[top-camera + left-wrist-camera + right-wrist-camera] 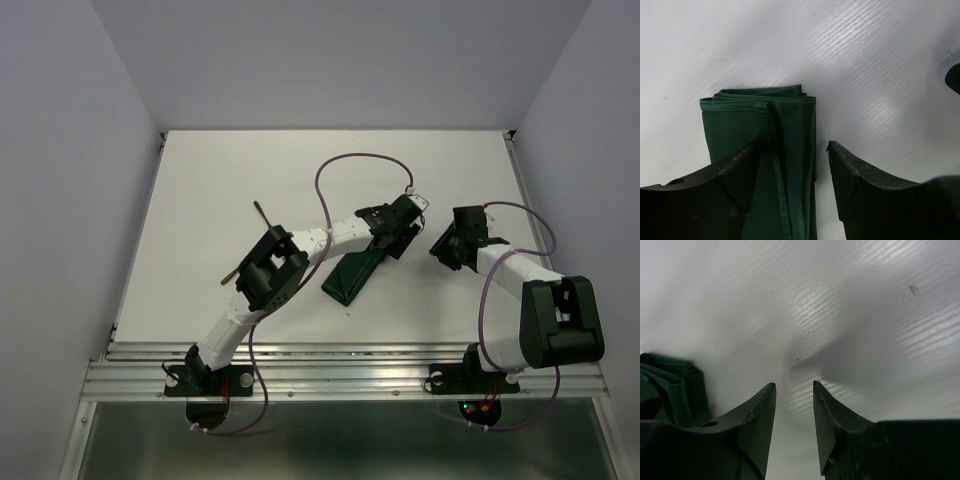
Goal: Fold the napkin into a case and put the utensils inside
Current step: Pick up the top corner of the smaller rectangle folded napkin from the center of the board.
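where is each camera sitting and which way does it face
top external: above and behind the bases, looking down on the white table; both arms show.
left wrist: on the left arm, looking past the left claw at the folded dark green cloth napkin.
right wrist: on the right arm, looking past the right claw at bare tabletop.
shared: all three catch the napkin.

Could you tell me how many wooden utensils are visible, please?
2. One utensil juts out past the left arm's far side, the other utensil from its left; the arm hides part of each.
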Tool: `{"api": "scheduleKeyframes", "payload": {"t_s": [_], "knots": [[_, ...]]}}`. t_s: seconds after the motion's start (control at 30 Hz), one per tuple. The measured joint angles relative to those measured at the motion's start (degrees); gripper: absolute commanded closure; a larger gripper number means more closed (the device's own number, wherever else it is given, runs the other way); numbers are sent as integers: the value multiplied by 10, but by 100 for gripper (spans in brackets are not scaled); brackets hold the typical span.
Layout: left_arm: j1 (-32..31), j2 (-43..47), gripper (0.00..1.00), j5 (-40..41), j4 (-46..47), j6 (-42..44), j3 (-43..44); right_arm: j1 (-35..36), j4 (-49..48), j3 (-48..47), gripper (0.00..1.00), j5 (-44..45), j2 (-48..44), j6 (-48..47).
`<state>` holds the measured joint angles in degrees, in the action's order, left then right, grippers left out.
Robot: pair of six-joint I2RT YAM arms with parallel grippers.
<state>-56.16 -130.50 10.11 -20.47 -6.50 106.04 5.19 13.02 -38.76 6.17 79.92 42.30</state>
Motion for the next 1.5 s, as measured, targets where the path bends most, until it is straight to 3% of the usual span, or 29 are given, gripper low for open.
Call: {"api": "scheduleKeyframes", "payload": {"t_s": [0.27,0.67,0.93,1.23,1.5], "knots": [[0,-8,53,9,-2,4,17,0,0,0,59,-3,0,0],[0,-9,70,9,-4,5,17,0,0,0,59,-7,0,2],[0,-9,100,8,-5,7,17,0,0,0,59,-7,4,2],[6,-8,100,-31,-4,2,16,0,-1,-3,60,-25,6,-7],[44,38,100,-143,31,-17,-53,0,-11,-14,60,-83,17,-43]]}}
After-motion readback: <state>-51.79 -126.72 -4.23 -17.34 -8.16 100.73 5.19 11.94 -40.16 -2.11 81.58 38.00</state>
